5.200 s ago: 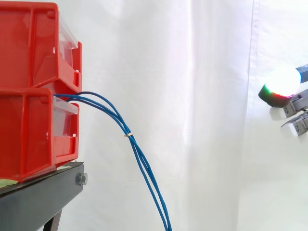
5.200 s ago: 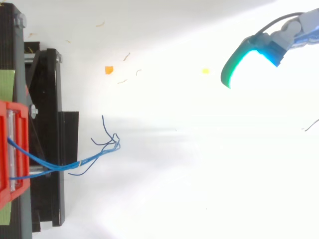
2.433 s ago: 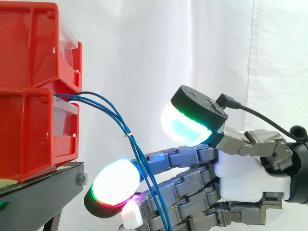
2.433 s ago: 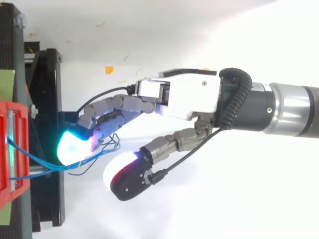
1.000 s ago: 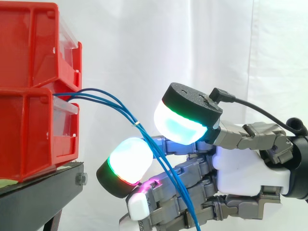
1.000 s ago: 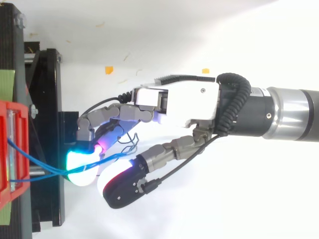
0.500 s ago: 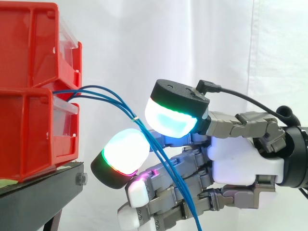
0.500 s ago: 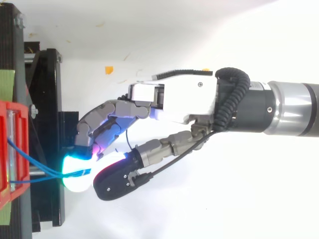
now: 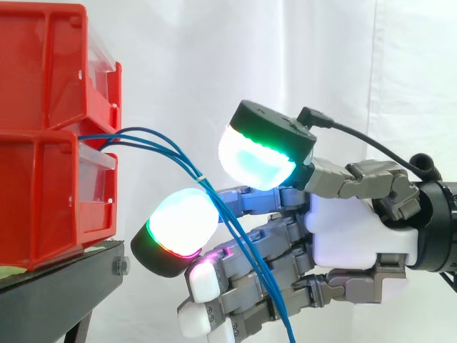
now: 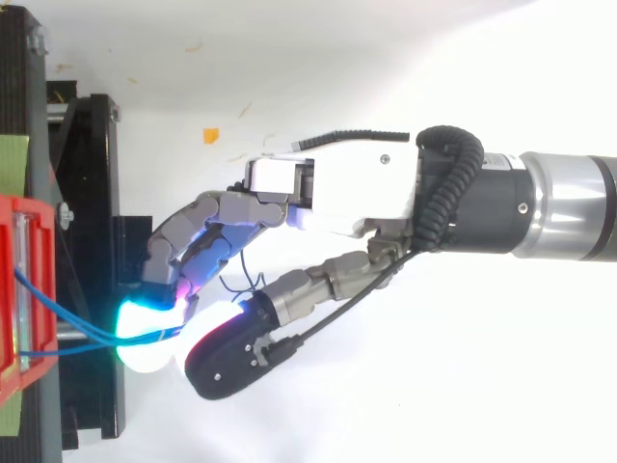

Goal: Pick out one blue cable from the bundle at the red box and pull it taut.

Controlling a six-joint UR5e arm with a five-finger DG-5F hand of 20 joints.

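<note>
Running out from the slot between the two stacked red bins (image 9: 43, 143), at the front edge of the black stand (image 9: 64, 293), the blue cables (image 9: 189, 166) arc outward, meet at a small pale tie (image 9: 202, 179) and drop past the hand (image 9: 350, 236). They pass through the gap between the thumb's pad (image 9: 253, 157) and the leading finger's pad (image 9: 178, 223), then lie across the lower fingers. The fingers are half curled towards the bins, with the thumb above and apart from them. From the side a gap shows at the cables, so the strands look cradled rather than pinched, though from above the pads sit too close together to be sure. To do this well, the pads should close on one strand only, probably between the bins and the tie, where the cables spread apart. The pull should then run straight away from the bins.
</note>
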